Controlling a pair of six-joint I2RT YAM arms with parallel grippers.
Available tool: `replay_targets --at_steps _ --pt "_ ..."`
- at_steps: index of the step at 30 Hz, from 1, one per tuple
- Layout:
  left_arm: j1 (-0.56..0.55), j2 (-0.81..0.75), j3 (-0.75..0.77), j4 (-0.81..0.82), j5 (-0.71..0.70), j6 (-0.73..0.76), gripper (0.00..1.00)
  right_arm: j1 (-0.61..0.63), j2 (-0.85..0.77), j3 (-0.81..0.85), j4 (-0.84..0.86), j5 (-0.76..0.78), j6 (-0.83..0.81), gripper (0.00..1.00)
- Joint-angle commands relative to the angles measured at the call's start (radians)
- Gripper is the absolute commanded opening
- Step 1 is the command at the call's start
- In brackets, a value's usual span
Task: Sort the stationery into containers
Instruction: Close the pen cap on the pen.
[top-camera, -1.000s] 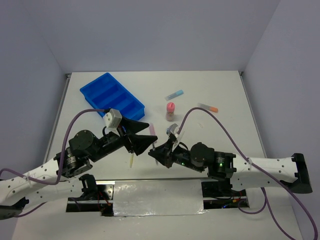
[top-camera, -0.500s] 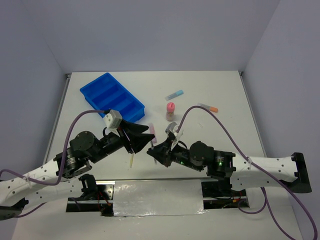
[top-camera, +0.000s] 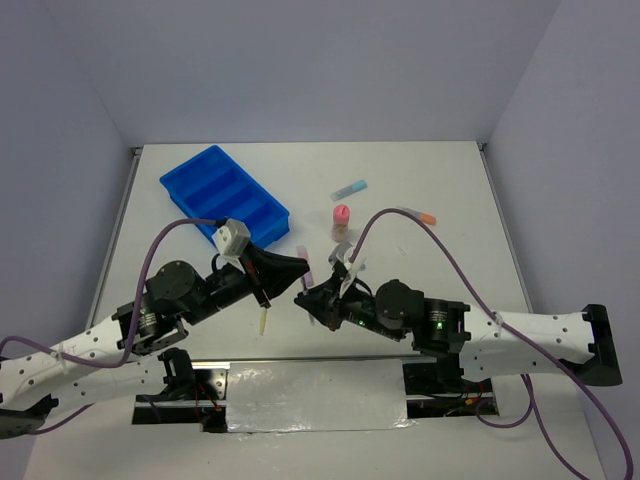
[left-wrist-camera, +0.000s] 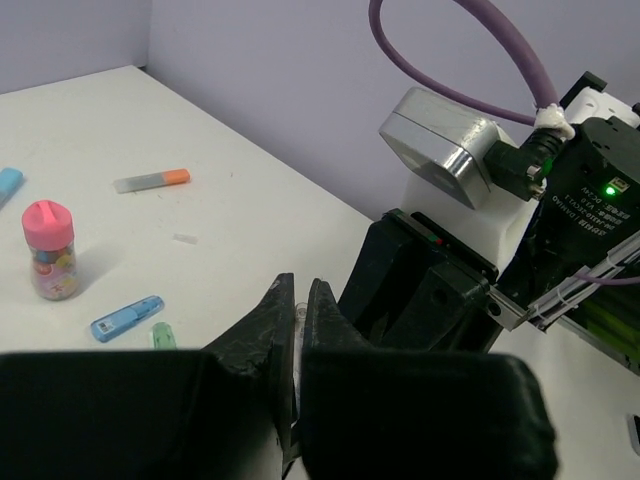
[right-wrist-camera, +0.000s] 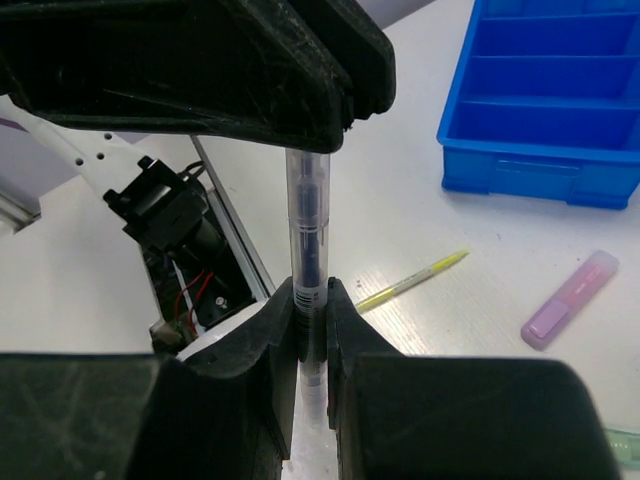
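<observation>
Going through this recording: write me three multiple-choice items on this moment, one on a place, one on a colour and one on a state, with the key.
1. Where does the yellow pencil lie?
A. On the table, outside the blue tray
B. Inside a compartment
C. Propped against the back wall

2. What colour is the cap of the small bottle?
A. Green
B. Orange
C. Pink

3. What is the state of the pen?
A. Lying loose
B. Clamped by the right claw
C. Dropped in a compartment

Key: 1 A, the right wrist view shows it flat on the white surface in front of the tray's wall. 2 C, the left wrist view shows a pink top. 3 B, the right wrist view shows it pinched by the right claw.
</observation>
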Motion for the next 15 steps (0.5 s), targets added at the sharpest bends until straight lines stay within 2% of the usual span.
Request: replay_targets --at_steps 1,7,15 --pt "-0.001 0.022 0.014 0.010 0.020 0.001 0.00 0.000 0.001 0.087 0.059 0.006 -0.031 0.00" --pt "-0.002 0.021 -0.043 0.039 0.034 -0.030 0.00 -0.023 0.029 0.235 0.070 0.024 -0.132 0.00" --pt "-0.001 0.024 -0.101 0.064 0.045 -0.064 0.00 -0.087 0.066 0.371 0.088 -0.019 -0.178 0.00"
